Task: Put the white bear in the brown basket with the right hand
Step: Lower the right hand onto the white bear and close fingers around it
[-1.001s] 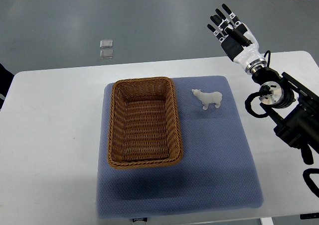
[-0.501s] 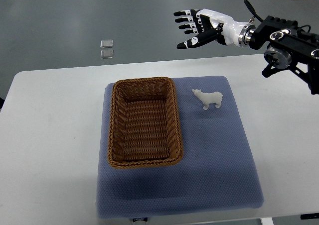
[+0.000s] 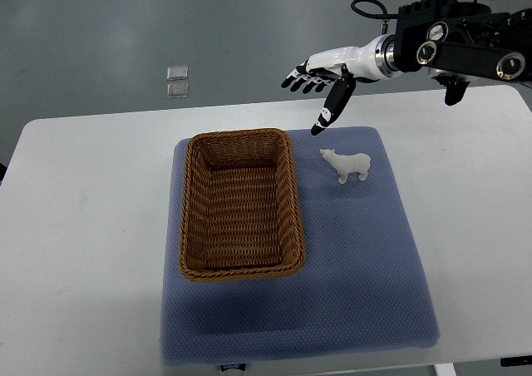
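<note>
A small white bear (image 3: 348,165) stands upright on the blue mat (image 3: 357,259), just right of the brown wicker basket (image 3: 240,203). The basket is empty. My right hand (image 3: 319,83) comes in from the upper right and hovers above the mat's far edge, a little behind and left of the bear. Its fingers are spread and point left, the thumb pointing down toward the bear. It holds nothing and does not touch the bear. The left arm is not in view.
The mat lies on a white table (image 3: 83,226). Two small clear squares (image 3: 177,81) lie on the grey floor beyond the table's far edge. The right forearm (image 3: 453,47) spans the upper right corner.
My right hand has swung from pointing up at the right to reaching leftward, then lowered toward the bear with the thumb turned down. The bear and basket have not moved.
</note>
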Controlling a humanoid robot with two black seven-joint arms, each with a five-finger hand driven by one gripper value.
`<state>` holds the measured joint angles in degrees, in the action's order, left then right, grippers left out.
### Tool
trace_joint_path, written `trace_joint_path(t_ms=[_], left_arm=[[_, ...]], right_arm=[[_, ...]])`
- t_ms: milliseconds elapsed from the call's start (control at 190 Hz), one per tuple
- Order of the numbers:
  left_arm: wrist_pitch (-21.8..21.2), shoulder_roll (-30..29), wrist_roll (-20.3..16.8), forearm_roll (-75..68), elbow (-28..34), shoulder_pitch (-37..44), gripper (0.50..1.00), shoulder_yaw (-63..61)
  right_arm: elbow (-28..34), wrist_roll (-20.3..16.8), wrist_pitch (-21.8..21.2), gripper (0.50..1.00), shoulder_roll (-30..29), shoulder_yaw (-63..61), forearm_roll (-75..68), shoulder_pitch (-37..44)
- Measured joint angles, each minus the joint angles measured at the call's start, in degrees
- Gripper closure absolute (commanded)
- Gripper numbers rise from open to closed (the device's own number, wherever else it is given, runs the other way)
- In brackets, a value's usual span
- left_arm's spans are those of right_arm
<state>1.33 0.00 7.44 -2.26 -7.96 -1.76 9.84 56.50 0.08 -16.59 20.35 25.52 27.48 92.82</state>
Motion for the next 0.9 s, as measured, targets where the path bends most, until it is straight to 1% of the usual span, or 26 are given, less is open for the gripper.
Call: trace_joint_path(t_ms=[190,406,701,854,901], left_arm=[[0.0,0.0,0.0,0.0,0.0,0.0,0.500,0.0],[0.0,0.0,0.0,0.0,0.0,-0.1,0.500,0.0],[0.0,0.0,0.0,0.1,0.0,-0.1,0.500,0.0],[0.0,0.0,0.0,0.1,0.0,-0.1,0.500,0.0],[0.0,0.0,0.0,0.1,0.0,-0.1,0.500,0.0]], right_arm=[[-0.5,-0.6,4.2,0.572,-1.6,3.4,3.2,-2.9],[-0.9,-1.2,7.1,0.576,-1.7,3.8,3.8,-5.7],[-3.0,-1.2,9.2,0.583,-1.8,3.9,4.0,-9.6],[-3.5,-1.2,9.7,0.599,-1.7,3.8,4.2,-11.1],[-3.6,-1.2,10.0,0.611,-1.7,3.8,4.6,-11.6]])
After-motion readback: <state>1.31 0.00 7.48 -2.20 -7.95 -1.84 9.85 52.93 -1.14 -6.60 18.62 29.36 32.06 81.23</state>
